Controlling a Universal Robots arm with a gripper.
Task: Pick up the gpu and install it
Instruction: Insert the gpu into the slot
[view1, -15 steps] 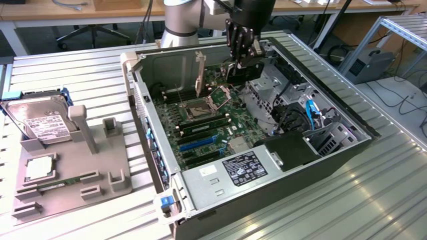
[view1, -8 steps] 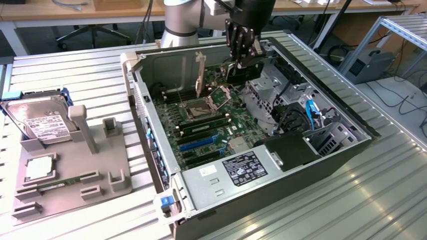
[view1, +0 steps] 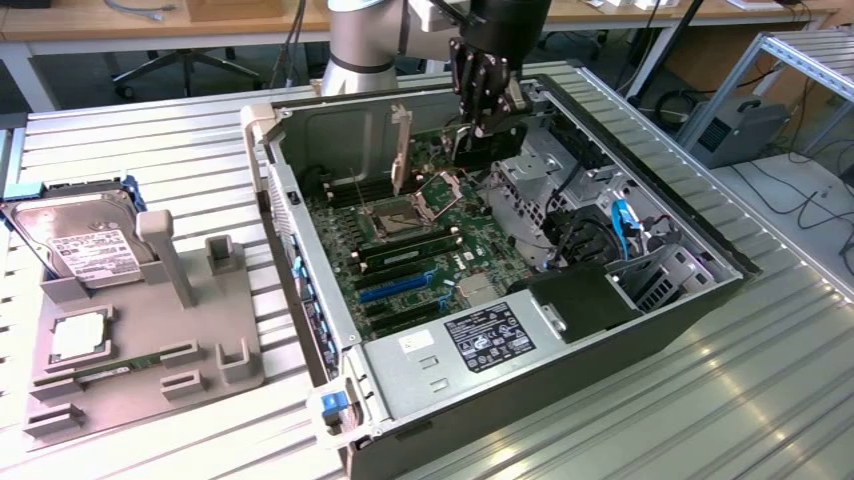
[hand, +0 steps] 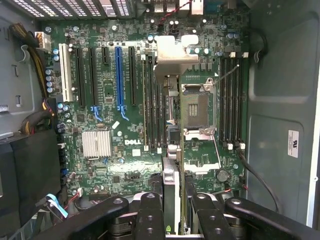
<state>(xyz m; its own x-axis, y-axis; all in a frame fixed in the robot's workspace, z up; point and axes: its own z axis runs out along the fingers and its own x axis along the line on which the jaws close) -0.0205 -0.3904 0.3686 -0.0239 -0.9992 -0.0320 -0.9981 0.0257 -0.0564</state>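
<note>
The thin flat black gpu card (view1: 470, 150) is off the desk and in the air, clamped edge-on in the black gripper (view1: 483, 118). The jaws are drawn partway in, pinching its body away from the silver bracket end, as seen in the wrist view (hand: 172, 192) between the gripper (hand: 176, 220) fingers. So the pick-up is judged done, but the install is not: the card is hung over the far end of the green motherboard (hand: 125, 150) inside the open black tower case (view1: 561, 360), and no slot is seen occupied by it.

The long blue expansion slot (hand: 119, 75) and its black neighbours lie bare, well apart from the card, beyond the open silver processor socket (hand: 197, 107). A grey metal drive cage with cables (view1: 554, 185) is crowded close on the exterior view's right of the gripper, leaving little room on that side.

Over on the exterior view's left, a silver hard drive with white label (view1: 80, 240) sits on a grey moulded fixture (view1: 200, 330) on the ribbed metal desk (view1: 747, 400).
</note>
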